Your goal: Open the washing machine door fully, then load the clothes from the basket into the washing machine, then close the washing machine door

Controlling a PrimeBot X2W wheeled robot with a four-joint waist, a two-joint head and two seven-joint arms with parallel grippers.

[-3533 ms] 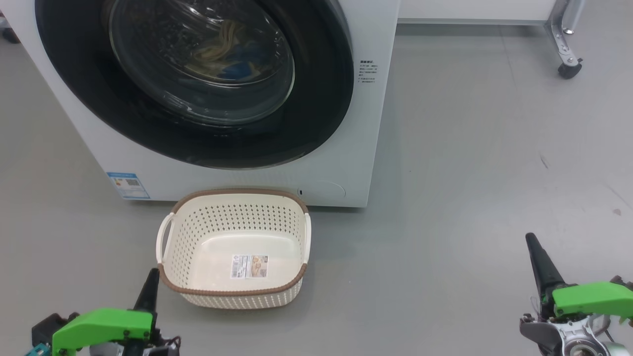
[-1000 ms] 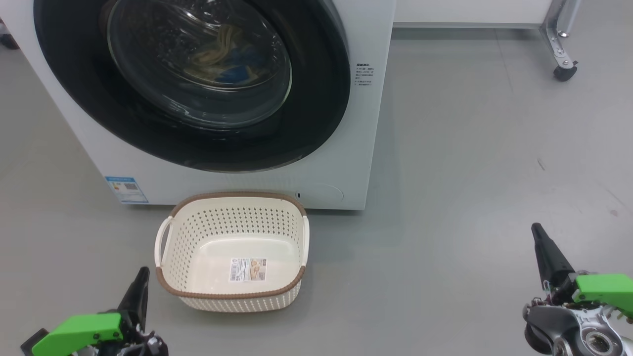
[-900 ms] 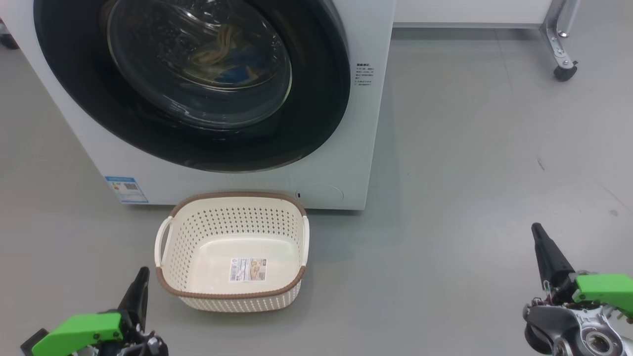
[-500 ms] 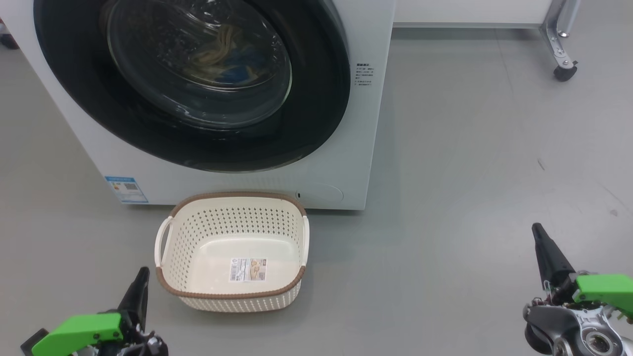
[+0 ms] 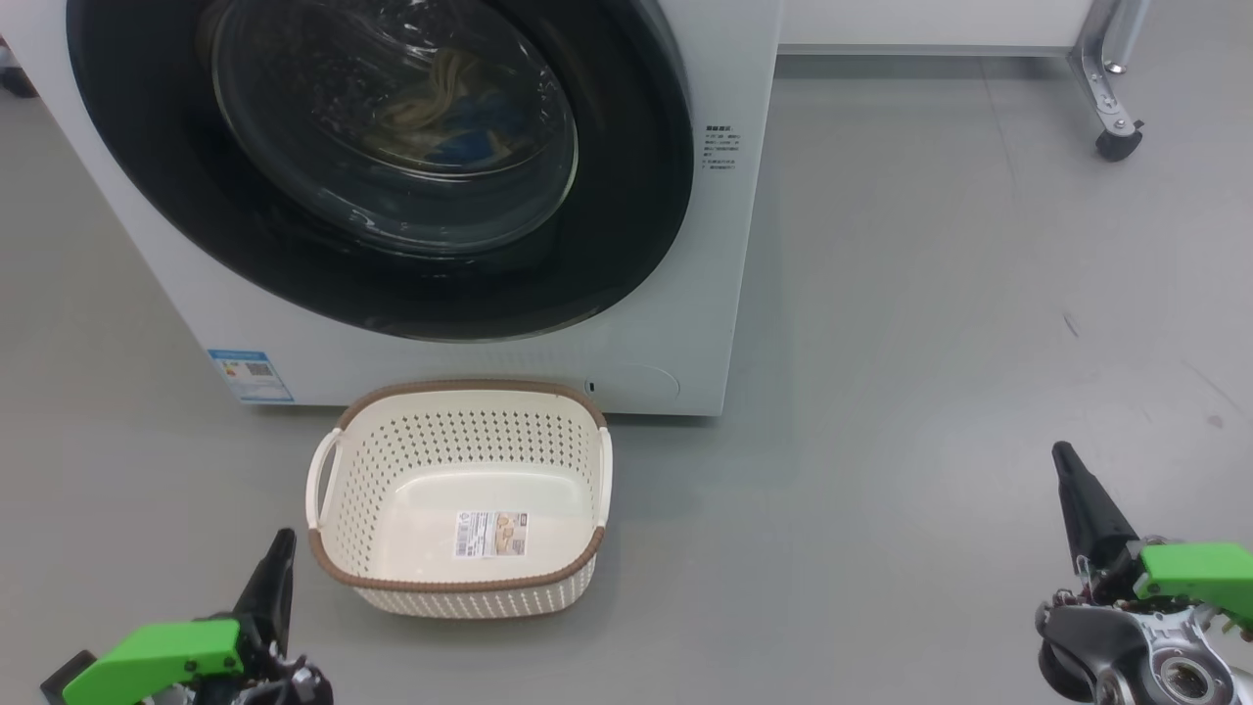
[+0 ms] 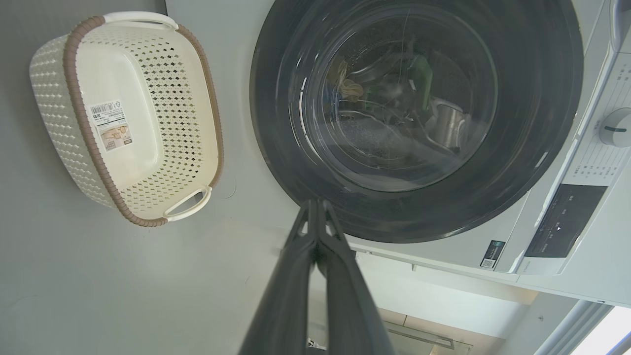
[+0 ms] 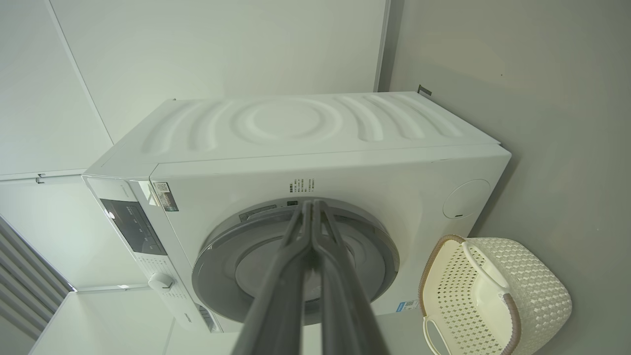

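Unmoved over the last second: both grippers, basket, door. Against the frame a few seconds back, left gripper [image 5: 282, 550] set slightly lower in the head view, camera itself shifted a touch.

Left gripper's two long dark fingers pressed together, holding nothing, just left of the small cream-white perforated plastic basket [image 5: 460, 388] with brown rim band and white side handles. Right gripper [image 5: 1062, 458] likewise pressed together and bare, well apart at lower right.

Label sticker [image 5: 492, 534] on the basket's smooth floor. Basket standing on matt grey floor [image 5: 930, 343], just before the large white front-loading washing machine [image 5: 724, 294]. Large round door [image 5: 636, 196], glossy black rim around bulging clear glass, standing slightly ajar on its right side. Behind the glass, cream-yellow and blue clothes [image 5: 440, 108], crumpled, blurred by reflections.

Machine top cut off in the head view; likewise a metal leg on a black caster [image 5: 1116, 142] at upper right.
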